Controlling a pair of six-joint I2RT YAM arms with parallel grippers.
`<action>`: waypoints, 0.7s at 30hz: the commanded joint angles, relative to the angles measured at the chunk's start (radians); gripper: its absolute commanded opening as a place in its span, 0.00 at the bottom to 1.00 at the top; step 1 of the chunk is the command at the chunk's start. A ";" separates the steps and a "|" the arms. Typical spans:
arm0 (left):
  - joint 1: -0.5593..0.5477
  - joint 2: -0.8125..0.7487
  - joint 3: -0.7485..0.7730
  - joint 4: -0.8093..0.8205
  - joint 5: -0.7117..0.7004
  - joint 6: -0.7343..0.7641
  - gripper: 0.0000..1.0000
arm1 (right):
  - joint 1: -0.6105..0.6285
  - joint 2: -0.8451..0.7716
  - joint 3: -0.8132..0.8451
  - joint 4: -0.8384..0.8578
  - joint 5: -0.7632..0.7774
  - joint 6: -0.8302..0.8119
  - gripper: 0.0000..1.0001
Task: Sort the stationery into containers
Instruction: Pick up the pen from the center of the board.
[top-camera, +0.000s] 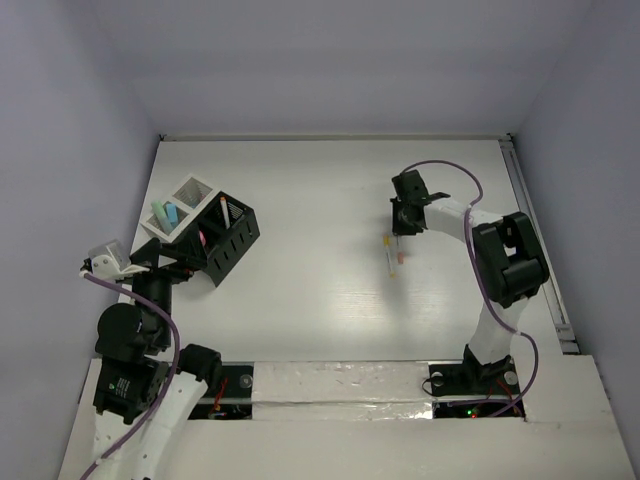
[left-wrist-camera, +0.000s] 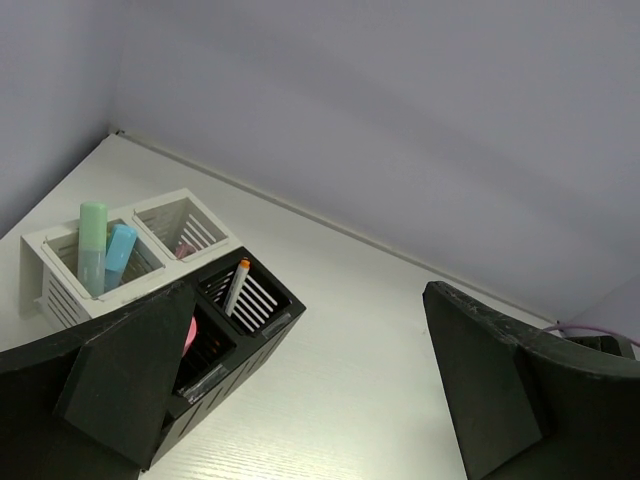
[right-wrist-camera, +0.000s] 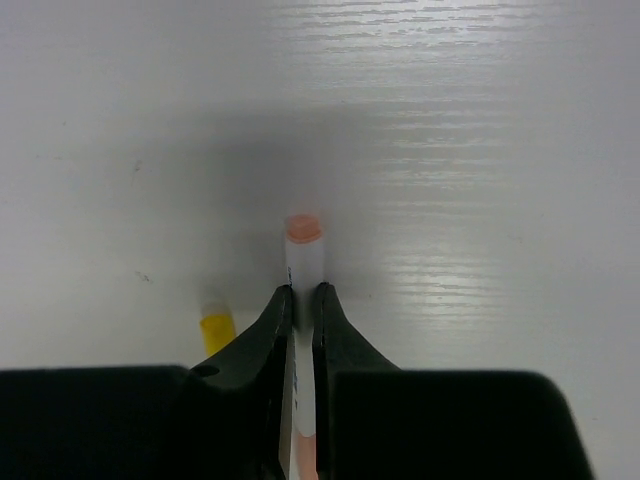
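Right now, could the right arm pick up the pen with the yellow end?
Probably not yet. The yellow-ended pen lies uncovered just beside the right arm's fingers, but they are shut on the orange-ended pen, so that one must be put down first.

The table (top-camera: 330, 300) is seen as white-painted wood, its fine grain picked out under a soft sheen. The white pen (right-wrist-camera: 305, 262) is shown in smooth plastic with a dull peach cap, pinched by the matt black plastic fingers (right-wrist-camera: 262, 340) of the right gripper (right-wrist-camera: 302, 295). The black organiser (left-wrist-camera: 262, 322) is rendered in hard, faintly glossy plastic, the white slatted cups (left-wrist-camera: 60, 300) in satin plastic. A crinkled, shiny silver tape strip (top-camera: 340, 385) is laid along the near edge.
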 joint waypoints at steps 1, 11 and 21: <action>-0.006 -0.011 -0.003 0.046 0.002 0.014 0.99 | -0.005 -0.017 0.008 -0.017 0.072 -0.013 0.00; -0.006 0.013 -0.006 0.054 0.005 0.015 0.99 | 0.053 -0.264 0.033 0.183 -0.010 -0.047 0.00; 0.003 0.035 -0.010 0.054 0.017 0.017 0.99 | 0.344 -0.078 0.302 0.597 -0.259 0.062 0.00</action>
